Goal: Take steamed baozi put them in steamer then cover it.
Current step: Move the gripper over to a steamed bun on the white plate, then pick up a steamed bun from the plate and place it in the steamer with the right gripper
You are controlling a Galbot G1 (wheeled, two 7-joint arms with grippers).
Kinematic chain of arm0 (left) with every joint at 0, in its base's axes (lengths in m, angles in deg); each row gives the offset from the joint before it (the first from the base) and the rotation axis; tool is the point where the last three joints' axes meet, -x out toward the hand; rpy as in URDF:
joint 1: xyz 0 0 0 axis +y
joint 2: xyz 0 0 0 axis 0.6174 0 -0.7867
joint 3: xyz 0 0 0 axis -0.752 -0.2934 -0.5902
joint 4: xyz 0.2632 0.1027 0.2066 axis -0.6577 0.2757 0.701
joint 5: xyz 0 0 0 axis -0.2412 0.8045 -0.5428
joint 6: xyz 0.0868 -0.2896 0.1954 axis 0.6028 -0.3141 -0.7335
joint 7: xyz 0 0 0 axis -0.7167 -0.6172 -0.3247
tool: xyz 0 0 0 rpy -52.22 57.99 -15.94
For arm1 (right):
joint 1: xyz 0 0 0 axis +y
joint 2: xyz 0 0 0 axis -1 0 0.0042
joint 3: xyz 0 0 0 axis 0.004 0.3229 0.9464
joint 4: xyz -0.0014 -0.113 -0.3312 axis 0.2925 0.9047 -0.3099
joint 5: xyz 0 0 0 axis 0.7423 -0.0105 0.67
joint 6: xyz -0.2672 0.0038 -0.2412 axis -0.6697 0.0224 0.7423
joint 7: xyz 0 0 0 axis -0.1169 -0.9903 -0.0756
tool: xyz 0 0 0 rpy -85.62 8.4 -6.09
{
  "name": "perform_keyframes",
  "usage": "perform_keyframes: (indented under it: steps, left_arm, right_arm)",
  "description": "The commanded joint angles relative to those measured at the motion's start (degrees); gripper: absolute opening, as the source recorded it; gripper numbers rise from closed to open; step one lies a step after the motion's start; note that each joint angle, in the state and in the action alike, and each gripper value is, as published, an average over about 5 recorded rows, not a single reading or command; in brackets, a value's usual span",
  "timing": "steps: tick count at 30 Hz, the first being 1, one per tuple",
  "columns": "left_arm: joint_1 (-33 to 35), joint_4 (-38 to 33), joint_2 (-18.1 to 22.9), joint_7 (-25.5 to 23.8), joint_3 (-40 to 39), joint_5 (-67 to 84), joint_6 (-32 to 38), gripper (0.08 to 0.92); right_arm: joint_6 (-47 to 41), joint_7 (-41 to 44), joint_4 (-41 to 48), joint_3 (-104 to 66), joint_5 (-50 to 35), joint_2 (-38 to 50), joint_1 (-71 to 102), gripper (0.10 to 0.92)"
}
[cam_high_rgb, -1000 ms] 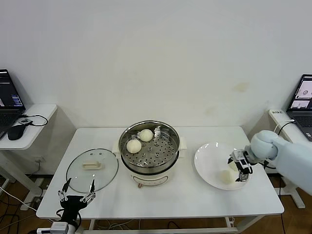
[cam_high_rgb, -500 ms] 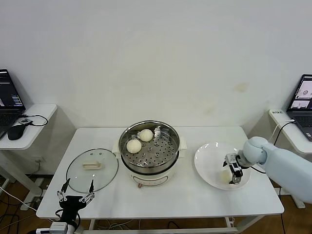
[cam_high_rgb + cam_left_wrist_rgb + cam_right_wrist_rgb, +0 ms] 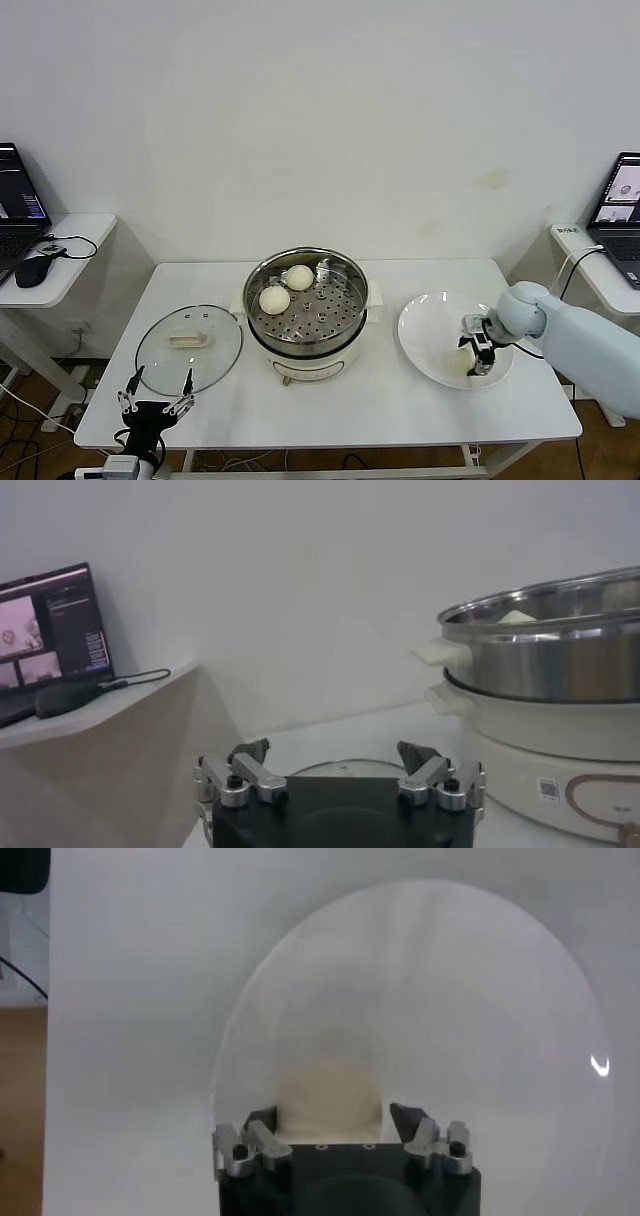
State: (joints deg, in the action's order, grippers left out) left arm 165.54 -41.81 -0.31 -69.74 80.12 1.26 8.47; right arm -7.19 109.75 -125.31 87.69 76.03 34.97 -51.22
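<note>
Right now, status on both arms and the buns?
Right gripper open around plate's baozi. Left gripper parked open. Two baozi in steamer. Cover off.

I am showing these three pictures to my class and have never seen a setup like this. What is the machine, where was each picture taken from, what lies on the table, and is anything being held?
It is a two-armed robot. The head view looks down from its head at a white table; the other two come from cameras on its wrists.

On the table stand a steel steamer with two baozi inside, its glass cover lying flat on the robot's left, and a white plate on its right.

The right gripper is down at the plate. In the right wrist view its jaws stand open on either side of another baozi on the plate, not gripping it.

The left gripper waits at the table's near edge by the cover, jaws open, holding nothing.
</note>
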Motion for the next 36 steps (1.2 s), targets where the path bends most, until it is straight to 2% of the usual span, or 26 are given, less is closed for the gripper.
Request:
perform_keyframes:
  steps: [1, 7, 16, 25, 36]
  left_arm:
    - [0.0, -0.3, 0.0, 0.0, 0.0, 0.0, 0.0, 0.823]
    - [0.0, -0.6, -0.1, 0.0, 0.1, 0.0, 0.0, 0.823]
    - [-0.2, -1.2, -0.3, 0.0, -0.1, 0.3, 0.0, 0.823]
    - [-0.5, -1.3, -0.7, 0.0, -0.3, 0.7, -0.1, 0.823]
    - [-0.7, -0.9, -0.4, 0.0, 0.3, 1.3, 0.0, 0.823]
  right_arm:
    - [-0.2, 0.6, -0.3, -0.2, -0.3, 0.3, -0.9, 0.626]
    - [-0.9, 2.1, -2.7, 2.9, -3.3, 2.3, -8.0, 0.611]
    - [-2.8, 3.9, -6.5, 10.1, -13.0, 1.7, -28.0, 0.611]
    - [-4.9, 2.8, -5.1, 16.8, -21.9, -9.8, -44.0, 0.615]
    - [-5.9, -0.5, -5.5, 23.8, -25.8, -26.0, -45.3, 0.619]
